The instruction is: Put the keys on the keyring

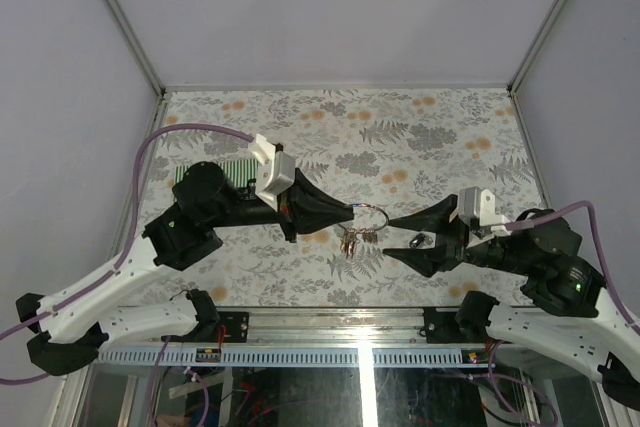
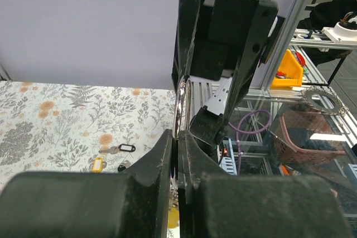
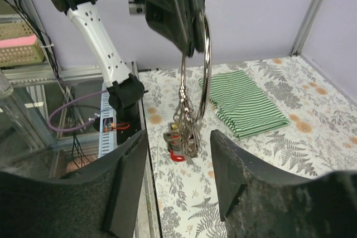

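We see one keyring (image 3: 206,62), a thin silver loop held up off the table (image 1: 440,137), between the two arms. The left fingers (image 1: 345,212) are pressed together on its rim, so the loop stands upright from their tips. From the bottom of the keyring hangs one tight bunch of keys (image 3: 184,129). They overlap too much for us to count them, though we can pick out a single red tag (image 3: 175,154) at the low end. The right fingers (image 3: 234,176) stand well apart and hold nothing; they sit just beside the keyring, on the side away from the left arm, one to each side of the hanging bunch without touching it. On the table below the keyring, toward the right arm, lie two loose keys, one with a black tag (image 2: 127,147) and one with a yellow tag (image 2: 98,164), and a third small dark piece we cannot make out. One green striped cloth (image 3: 245,101) lies flat on the table, well apart from the keyring, on the left arm's side.
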